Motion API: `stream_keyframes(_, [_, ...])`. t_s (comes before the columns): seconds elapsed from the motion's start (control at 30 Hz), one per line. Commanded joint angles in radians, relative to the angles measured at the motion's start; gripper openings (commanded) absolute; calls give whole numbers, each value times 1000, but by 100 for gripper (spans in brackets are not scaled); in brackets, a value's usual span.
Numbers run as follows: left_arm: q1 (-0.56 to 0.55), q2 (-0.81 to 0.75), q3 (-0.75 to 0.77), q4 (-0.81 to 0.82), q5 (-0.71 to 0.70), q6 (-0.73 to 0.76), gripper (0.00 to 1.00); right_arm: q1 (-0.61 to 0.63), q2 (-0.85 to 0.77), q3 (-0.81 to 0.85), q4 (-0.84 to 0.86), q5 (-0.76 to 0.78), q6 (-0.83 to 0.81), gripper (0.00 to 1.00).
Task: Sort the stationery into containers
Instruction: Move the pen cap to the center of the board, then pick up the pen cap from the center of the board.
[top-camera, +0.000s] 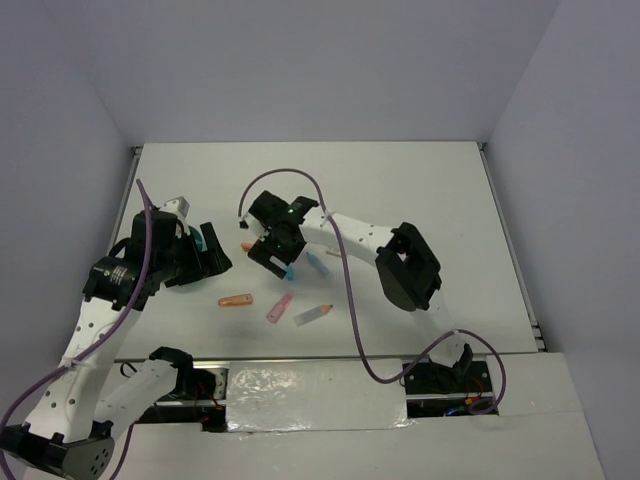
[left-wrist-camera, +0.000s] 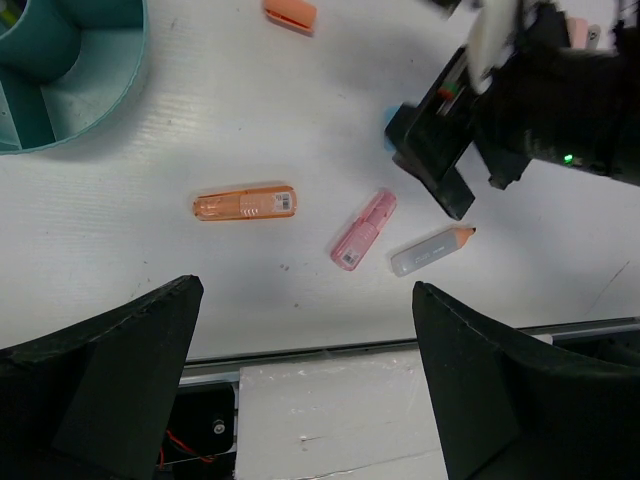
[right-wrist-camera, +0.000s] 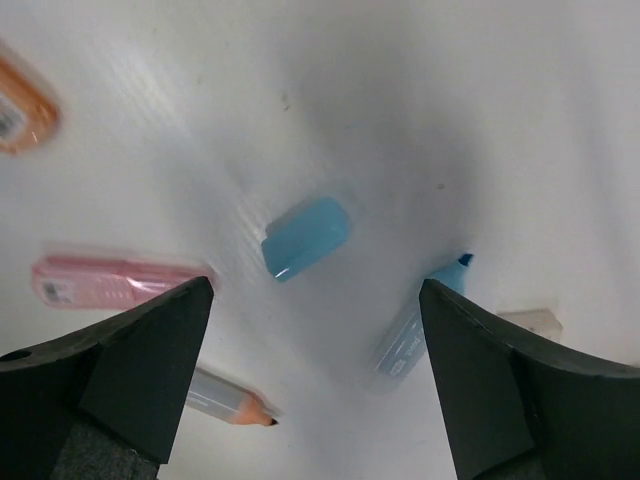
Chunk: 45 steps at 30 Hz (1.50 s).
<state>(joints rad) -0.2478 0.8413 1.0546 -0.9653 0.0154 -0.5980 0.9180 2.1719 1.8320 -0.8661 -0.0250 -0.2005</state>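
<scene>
Left jaws and right jaws were held apart. A blue cap (right-wrist-camera: 306, 238) was seen under the right jaws; next they should be lowered and closed.

Lab test cell — white table (top-camera: 420, 190); bare walls (top-camera: 300, 60)

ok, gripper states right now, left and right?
Left gripper: open, empty.
Right gripper: open, empty; light-blue cap lies loose on the table below it.
</scene>
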Motion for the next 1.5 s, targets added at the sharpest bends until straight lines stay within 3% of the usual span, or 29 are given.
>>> stream_keyframes(0.0, [-5, -5, 39, 19, -11, 15, 99, -19, -115, 58, 105, 109, 316, 91])
stream_keyframes(0.13, [-5, -8, 36, 33, -11, 0, 99, -18, -64, 125, 7, 229, 759, 82])
stream_keyframes(0.23, [-5, -2, 41, 37, -6, 0, 99, -5, -25, 118, 2, 241, 837, 75])
stream_keyframes(0.33, [-5, 1, 50, 30, -6, 6, 99, -7, 43, 186, -54, 218, 845, 63])
stream_keyframes(0.4, [-5, -2, 51, 25, -9, 7, 99, -7, 91, 213, -106, 232, 851, 63])
stream_keyframes(0.6, [-5, -15, 28, 16, -11, 15, 99, -24, 45, 55, 1, 179, 877, 63])
stream_keyframes(0.9, [-4, -13, 19, 17, -11, 24, 99, -25, 57, -19, 41, 132, 889, 62])
stream_keyframes(1.07, [-5, -8, 22, 14, -11, 30, 99, -25, 78, -33, 65, 99, 897, 55])
stream_keyframes(1.17, [-5, -8, 16, 16, -11, 29, 99, -25, 92, -43, 81, 91, 894, 45])
stream_keyframes(1.27, [-5, -11, 9, 20, -5, 27, 99, -25, 80, -69, 117, 77, 888, 29])
stream_keyframes(1.3, [-5, -11, 5, 23, -3, 27, 99, -25, 77, -71, 127, 73, 876, 11])
stream_keyframes(1.37, [-5, -8, -7, 34, 9, 27, 99, -30, 57, -66, 148, 74, 845, 0])
stream_keyframes(1.47, [-5, 14, -25, 42, 18, 17, 99, -51, -54, -80, 188, 88, 816, 0])
